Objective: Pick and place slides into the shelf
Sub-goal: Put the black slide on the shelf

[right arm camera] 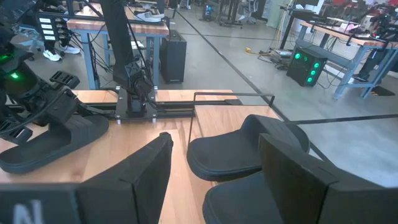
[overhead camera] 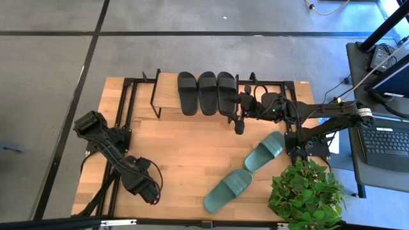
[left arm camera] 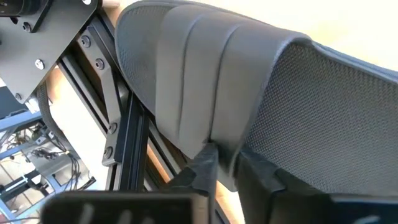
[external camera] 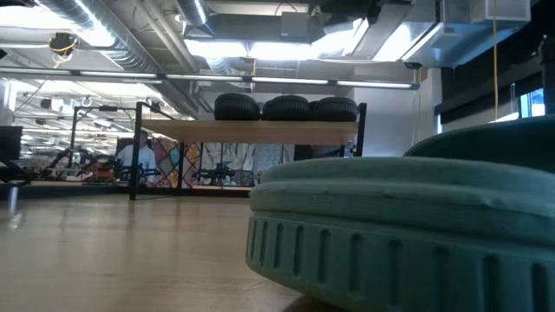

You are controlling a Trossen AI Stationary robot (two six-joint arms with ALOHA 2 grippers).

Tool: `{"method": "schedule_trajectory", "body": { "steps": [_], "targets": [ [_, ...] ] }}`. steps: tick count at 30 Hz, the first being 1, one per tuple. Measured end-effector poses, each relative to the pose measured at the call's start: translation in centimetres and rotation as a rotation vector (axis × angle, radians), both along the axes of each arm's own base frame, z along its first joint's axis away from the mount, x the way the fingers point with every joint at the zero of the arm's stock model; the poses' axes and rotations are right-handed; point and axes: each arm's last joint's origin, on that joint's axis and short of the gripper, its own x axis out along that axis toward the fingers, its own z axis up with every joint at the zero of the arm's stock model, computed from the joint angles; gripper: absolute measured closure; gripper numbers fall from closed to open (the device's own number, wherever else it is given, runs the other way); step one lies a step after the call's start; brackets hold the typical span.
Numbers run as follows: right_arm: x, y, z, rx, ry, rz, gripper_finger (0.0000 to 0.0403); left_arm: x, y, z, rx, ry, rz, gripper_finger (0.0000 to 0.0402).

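two sage green slides (overhead camera: 246, 171) wait on the counter (overhead camera: 185, 147); three black slides (overhead camera: 206, 92) sit on the shelf (external camera: 251, 132). left gripper (left arm camera: 225, 163) jaws clamp a black slide (left arm camera: 249, 93); right gripper (right arm camera: 211, 168) jaws apart.

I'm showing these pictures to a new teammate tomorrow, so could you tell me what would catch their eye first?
Probably the three black slides lined up side by side on the shelf at the table's far edge, with the right gripper open just beside them. Next, the two green slides lying loose on the table near a potted plant, and the left gripper at the near left corner pinching a fourth black slide.
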Motion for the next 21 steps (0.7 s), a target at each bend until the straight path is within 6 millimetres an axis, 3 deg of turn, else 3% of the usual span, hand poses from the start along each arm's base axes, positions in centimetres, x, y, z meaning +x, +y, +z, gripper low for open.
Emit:
{"method": "schedule_trajectory", "body": {
  "steps": [4, 13, 17, 21],
  "targets": [
    [0.0, 0.0, 0.0, 0.0, 0.0, 0.0, 0.0163, 0.0, 0.0, 0.0, 0.0, 0.0, 0.001, 0.0393],
    [0.0, 0.0, 0.0, 0.0, 0.005, 0.0, 0.0163, 0.0, -0.1, 0.2, -0.005, 0.002, -0.004, 0.0397],
    [0.0, 0.0, -0.1, 0.0, 0.015, 0.0, 0.0163, 0.6, -0.6, 1.7, -0.019, -0.021, -0.008, 0.0398],
    [0.0, 0.0, -0.2, -0.021, 0.024, 0.004, 0.0163, 1.3, -1.1, 4.3, 0.007, -0.072, -0.028, 0.0399]
  ]
}}
